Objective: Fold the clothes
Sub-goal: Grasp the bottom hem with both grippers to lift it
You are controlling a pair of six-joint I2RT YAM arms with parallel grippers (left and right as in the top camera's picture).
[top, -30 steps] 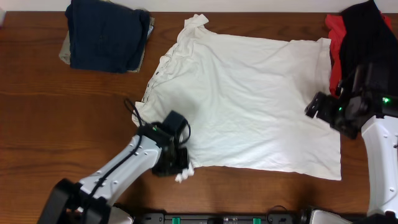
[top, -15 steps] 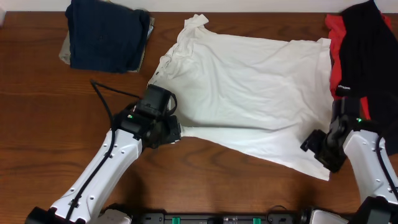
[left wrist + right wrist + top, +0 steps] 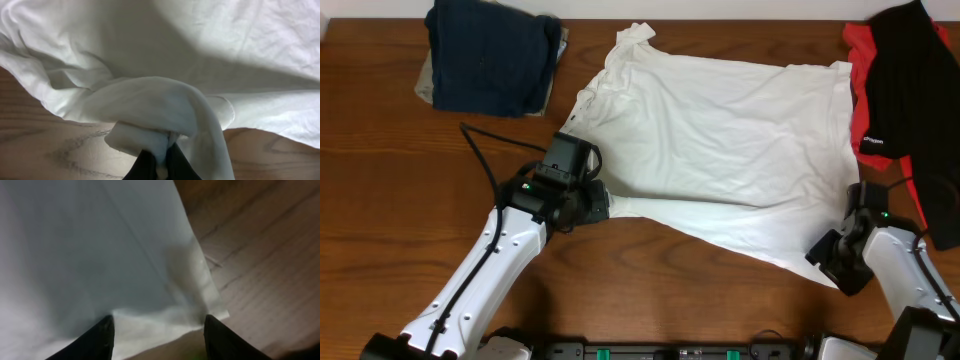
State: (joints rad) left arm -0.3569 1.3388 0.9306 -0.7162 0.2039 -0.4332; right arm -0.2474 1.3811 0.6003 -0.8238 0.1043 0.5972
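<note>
- My left gripper [image 3: 159, 160] is at the near-left corner of the white T-shirt [image 3: 720, 130]. It is clenched on a bunch of the hem, and the cloth hangs over my fingers in a thick roll.
- My right gripper [image 3: 156, 330] is at the near-right corner of the T-shirt. Its fingers stand wide apart with the corner of the hem lying between them, so this side is not yet pinched.
- The T-shirt lies spread on the table [image 3: 380, 200], the collar toward the left. Only the near-left edge is raised and drawn in. I judge the first fold is just beginning and most of the work on it is left.
- Beyond the far-left of the T-shirt, a navy garment [image 3: 490, 55] sits on a tan garment [image 3: 423, 85] in a neat pile, which looks already folded.
- Beyond its far-right, a red garment [image 3: 858, 50] and a black garment [image 3: 910, 80] lie in a loose heap, probably waiting.
- For writing: the black garment has a small white mark at its edge, maybe a logo, too small to read. I see no print on the T-shirt.
</note>
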